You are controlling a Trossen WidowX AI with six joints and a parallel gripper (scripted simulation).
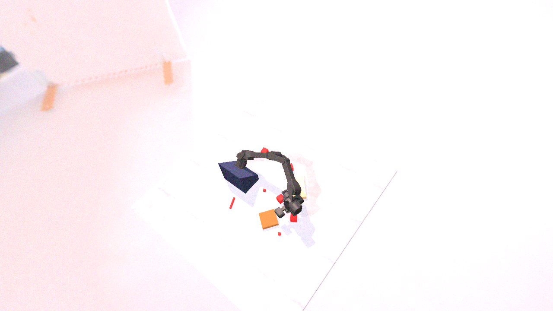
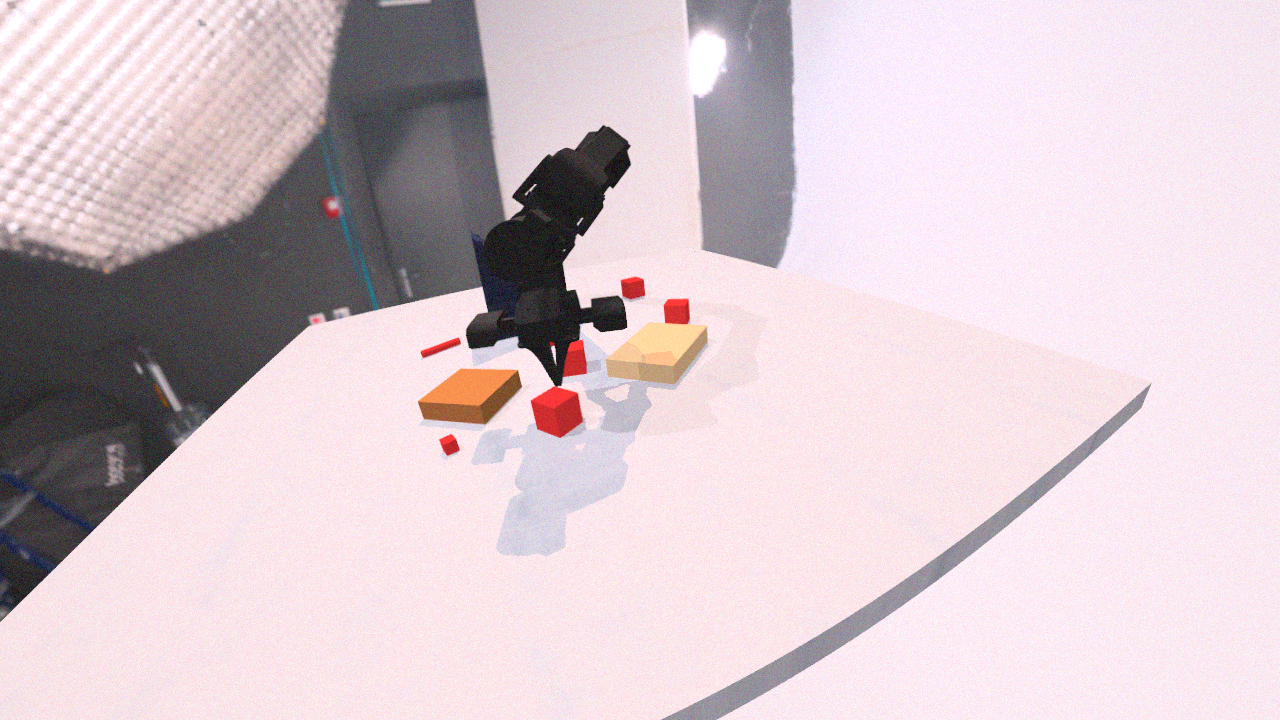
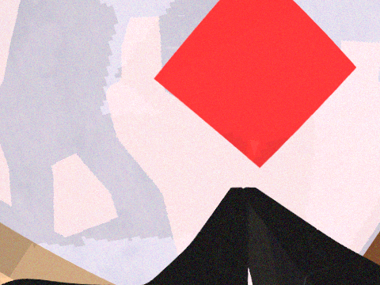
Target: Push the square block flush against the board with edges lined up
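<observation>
The square block is orange (image 1: pixel 268 219) (image 2: pixel 469 391) and lies flat, with one corner showing at the lower right of the wrist view (image 3: pixel 376 253). The pale yellow board (image 1: pixel 303 186) (image 2: pixel 673 338) (image 3: pixel 51 263) lies flat, apart from the block, with a wide gap between them. The arm partly hides the board in the top view. My gripper (image 2: pixel 558 383) (image 3: pixel 241 199) is shut with nothing between the fingers. It points down over the gap between block and board, touching neither. Its fingertips are hidden in the top view.
A red cube (image 1: pixel 293 218) (image 2: pixel 556 411) (image 3: pixel 257 75) lies just beyond the fingertips. Another red cube (image 1: pixel 280 198) (image 2: pixel 575 359) sits between block and board. A tiny red cube (image 1: pixel 279 233) (image 2: pixel 449 444) lies near the block. A red rod (image 1: pixel 232 203) (image 2: pixel 440 347) lies nearer the arm's base.
</observation>
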